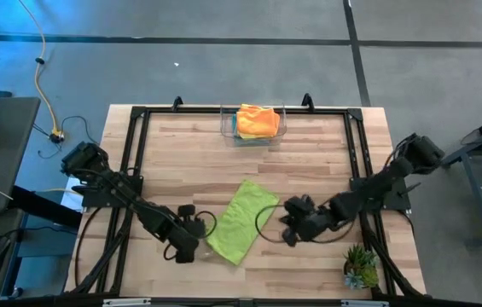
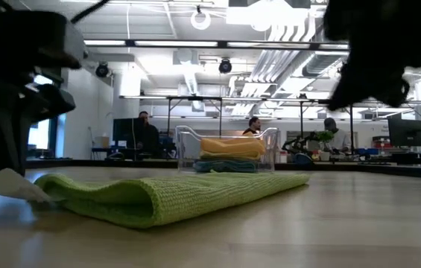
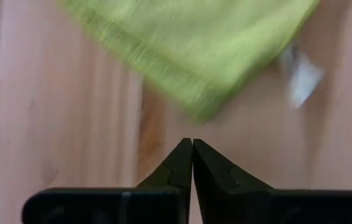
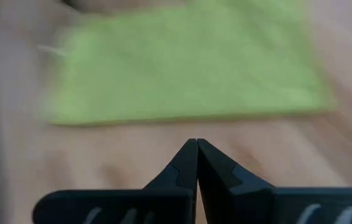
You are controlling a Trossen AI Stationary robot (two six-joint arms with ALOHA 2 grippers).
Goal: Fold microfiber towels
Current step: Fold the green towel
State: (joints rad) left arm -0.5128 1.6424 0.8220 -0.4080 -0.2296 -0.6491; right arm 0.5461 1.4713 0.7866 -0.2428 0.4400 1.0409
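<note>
- So, the lime green towel (image 1: 240,220) lies flat on the wooden table (image 1: 309,162), near the front edge, between the two arms.
- It looks folded once. In the low view, one edge is a soft round fold with two layers on top of each other.
- It makes a long shape, set at a slant on the table.
- A small white tag (image 3: 299,76) pokes out from one edge of it.
- The left gripper (image 3: 192,144) sits just beside the towel's near end. Its jaws are pressed tight together and it holds nothing.
- The right gripper (image 4: 195,144) is beside the towel's long side. Its jaws are tight together too, with nothing in them.
- Neither gripper touches the towel right now.
- More towels wait in the clear bin (image 1: 227,125) at the back of the table. The orange towel (image 1: 258,120) sits on top, with a bit of teal showing under it.
- I cannot tell if the ones in the bin are folded neatly or just piled up.
- My guess is the green towel may need one more fold, to make it small and square.
- I think most of the job is left, as only one towel is out on the table.
- The little green plant (image 1: 360,266) stands at the front right corner, away from the towel.
</note>
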